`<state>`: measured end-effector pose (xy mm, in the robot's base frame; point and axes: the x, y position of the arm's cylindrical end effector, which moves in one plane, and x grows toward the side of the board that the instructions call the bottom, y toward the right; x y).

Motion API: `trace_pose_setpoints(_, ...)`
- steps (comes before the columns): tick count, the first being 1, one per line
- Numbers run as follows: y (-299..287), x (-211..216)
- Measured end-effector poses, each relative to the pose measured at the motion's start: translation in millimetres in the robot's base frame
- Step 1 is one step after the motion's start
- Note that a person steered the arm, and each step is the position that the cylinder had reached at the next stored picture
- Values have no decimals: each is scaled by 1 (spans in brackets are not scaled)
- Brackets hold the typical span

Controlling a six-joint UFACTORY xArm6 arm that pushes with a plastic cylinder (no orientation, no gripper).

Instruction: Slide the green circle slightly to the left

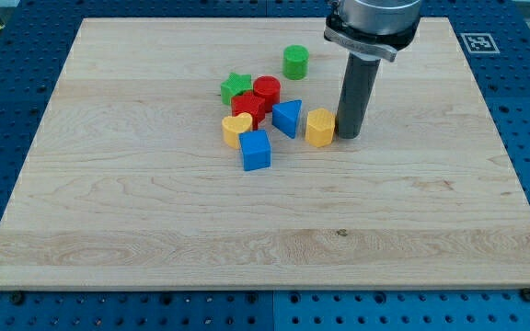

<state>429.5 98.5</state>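
The green circle (pixel 295 62) stands alone on the wooden board near the view's top, above the cluster of blocks. My tip (pixel 349 136) rests on the board just to the right of the yellow hexagon (pixel 319 127), touching or nearly touching it. The tip is below and to the right of the green circle, well apart from it.
A cluster lies left of the tip: a green star (pixel 235 88), a red circle (pixel 267 90), a red block (pixel 247 107), a blue triangle (pixel 287 118), a yellow heart (pixel 236 129) and a blue cube (pixel 256 150). The board (pixel 155 211) sits on a blue pegboard table.
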Motion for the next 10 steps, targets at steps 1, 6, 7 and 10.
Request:
trace_pose_setpoints(1,15,-59)
trace_pose_setpoints(6,-31,-155)
trace_pose_setpoints(7,0,-115)
trace_pose_setpoints(10,-27,-145)
